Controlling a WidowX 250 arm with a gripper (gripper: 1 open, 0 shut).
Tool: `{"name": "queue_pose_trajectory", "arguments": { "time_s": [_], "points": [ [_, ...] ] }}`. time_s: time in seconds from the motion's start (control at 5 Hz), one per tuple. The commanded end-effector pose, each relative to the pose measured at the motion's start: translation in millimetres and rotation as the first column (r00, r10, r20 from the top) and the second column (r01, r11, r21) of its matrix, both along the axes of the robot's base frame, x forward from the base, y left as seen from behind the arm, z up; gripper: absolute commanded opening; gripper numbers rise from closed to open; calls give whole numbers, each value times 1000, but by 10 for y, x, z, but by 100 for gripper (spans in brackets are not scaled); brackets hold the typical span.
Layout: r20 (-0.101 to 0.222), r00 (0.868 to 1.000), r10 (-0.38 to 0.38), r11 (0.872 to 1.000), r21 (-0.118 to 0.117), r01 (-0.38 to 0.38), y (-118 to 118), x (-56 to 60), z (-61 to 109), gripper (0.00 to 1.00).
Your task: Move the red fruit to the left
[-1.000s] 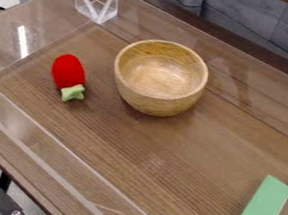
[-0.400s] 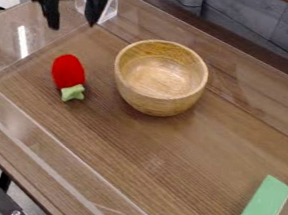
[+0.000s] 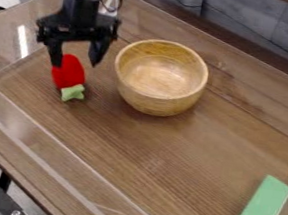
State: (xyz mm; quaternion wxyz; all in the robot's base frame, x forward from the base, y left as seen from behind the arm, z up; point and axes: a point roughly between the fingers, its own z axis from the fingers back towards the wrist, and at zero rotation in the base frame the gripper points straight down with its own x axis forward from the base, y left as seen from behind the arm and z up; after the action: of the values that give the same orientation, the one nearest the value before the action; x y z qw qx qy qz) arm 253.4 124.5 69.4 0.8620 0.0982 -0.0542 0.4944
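Over the left part of the bench [image 3: 165, 173], the end effector [image 3: 74, 51] hangs with its jaws spread wide, straddling the top of the red fruit [image 3: 68, 75]. The fruit lies on the wood, just left of the wooden bowl [image 3: 160, 77].

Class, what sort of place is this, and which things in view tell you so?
Probably a robot lab workbench: a wooden table fenced by clear plastic walls, a robot gripper above a toy red fruit, a wooden bowl.
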Motion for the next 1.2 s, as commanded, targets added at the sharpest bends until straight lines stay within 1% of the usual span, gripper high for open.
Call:
{"name": "queue_pose_trajectory", "arguments": {
  "time_s": [0.0,0.2,0.6,1.0],
  "points": [
    [8,997,-71,997,-15,72,-44,4,-118,100],
    [1,990,-143,988,-57,142,-21,82,-185,100],
    [-2,972,-237,967,-103,235,15,202,-241,100],
    [4,970,-243,960,-145,241,147,105,-344,100]
  ]
}}
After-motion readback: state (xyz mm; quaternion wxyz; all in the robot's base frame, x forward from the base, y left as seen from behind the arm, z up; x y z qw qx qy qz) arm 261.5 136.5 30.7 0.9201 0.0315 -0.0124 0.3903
